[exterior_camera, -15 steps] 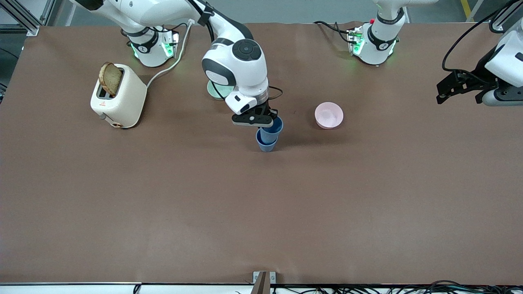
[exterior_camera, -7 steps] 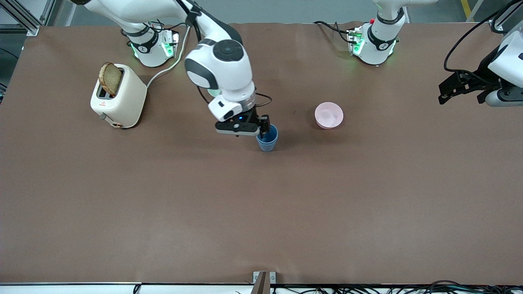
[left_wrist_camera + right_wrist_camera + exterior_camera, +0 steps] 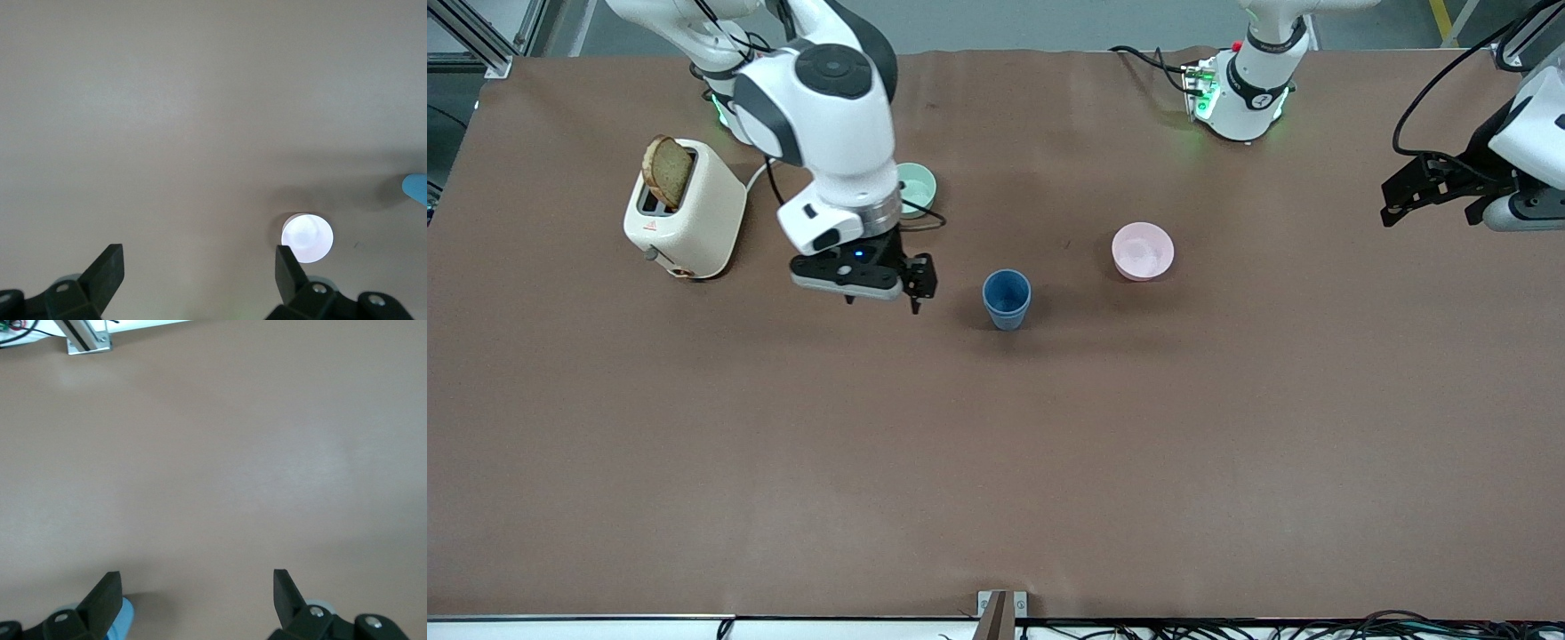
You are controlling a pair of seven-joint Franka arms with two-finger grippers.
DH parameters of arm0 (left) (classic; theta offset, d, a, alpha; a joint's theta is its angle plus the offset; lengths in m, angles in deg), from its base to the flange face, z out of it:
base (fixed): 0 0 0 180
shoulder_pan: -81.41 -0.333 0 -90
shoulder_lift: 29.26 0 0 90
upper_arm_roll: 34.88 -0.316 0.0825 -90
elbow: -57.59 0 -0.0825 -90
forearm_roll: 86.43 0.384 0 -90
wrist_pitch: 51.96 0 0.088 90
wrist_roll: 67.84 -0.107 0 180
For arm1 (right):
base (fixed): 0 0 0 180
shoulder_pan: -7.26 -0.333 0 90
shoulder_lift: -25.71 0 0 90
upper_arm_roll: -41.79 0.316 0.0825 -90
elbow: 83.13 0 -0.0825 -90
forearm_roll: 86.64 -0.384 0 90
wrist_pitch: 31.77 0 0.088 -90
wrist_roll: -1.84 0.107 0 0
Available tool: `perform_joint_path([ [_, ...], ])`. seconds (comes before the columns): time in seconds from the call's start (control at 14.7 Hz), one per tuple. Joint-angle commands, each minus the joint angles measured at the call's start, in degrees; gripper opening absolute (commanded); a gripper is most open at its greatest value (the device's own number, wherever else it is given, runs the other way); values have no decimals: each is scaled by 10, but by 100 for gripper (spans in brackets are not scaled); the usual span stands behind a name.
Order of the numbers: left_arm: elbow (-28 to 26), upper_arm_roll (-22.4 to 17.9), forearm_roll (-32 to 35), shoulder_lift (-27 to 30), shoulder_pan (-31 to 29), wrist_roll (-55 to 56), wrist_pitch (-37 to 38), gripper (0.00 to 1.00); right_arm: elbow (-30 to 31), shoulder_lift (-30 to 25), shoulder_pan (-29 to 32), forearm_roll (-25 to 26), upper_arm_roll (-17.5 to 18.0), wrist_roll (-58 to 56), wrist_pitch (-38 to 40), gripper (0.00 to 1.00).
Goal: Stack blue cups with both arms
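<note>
surface: wide table with matte brown cover [image 3: 1227, 462] | edge nearest the front camera: small grey metal bracket [image 3: 1000, 612], black cables [image 3: 1316, 629] | corner by the toaster end: aluminium frame profile [image 3: 480, 40] | floor: grey | light: even, soft shadows

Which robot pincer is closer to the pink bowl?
The right pincer, though neither is close. It hangs open over the table beside the stacked blue cups, which stand between it and the pink bowl. The left pincer waits open at the left arm's end.
</note>
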Motion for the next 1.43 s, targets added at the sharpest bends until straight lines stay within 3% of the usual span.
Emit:
perform_joint_path([
  [0.0, -6, 3, 0, 12, -3, 1, 4, 100, 20, -66, 16, -106, -85, -156, 17, 100],
  [0.14, -2, 3, 0, 7, -3, -10, 4, 100, 18, -90, 34, -138, -135, -245, 48, 100],
  [0.34, 7, 2, 1, -1, -3, -7, 3, 100, 15, -124, 66, -152, -182, -339, 101, 100],
  [0.48, 17, 0, 1, -8, -3, -7, 4, 100, -5, -141, 63, -160, -227, -373, 158, 100],
  [0.68, 21, -3, 2, -9, -6, -7, 4, 100, -64, -147, 47, -220, -307, -429, 270, 100],
  [0.95, 21, -2, 19, -9, -3, -7, 4, 100, -79, -170, 25, -224, -385, -522, 329, 100],
  [1.16, 21, 0, 19, -8, -4, -7, 12, 100, -88, -174, 24, -224, -410, -569, 343, 100],
  [1.36, 21, 0, 19, -8, -4, -7, 17, 100, -88, -175, 27, -223, -411, -577, 344, 100],
])
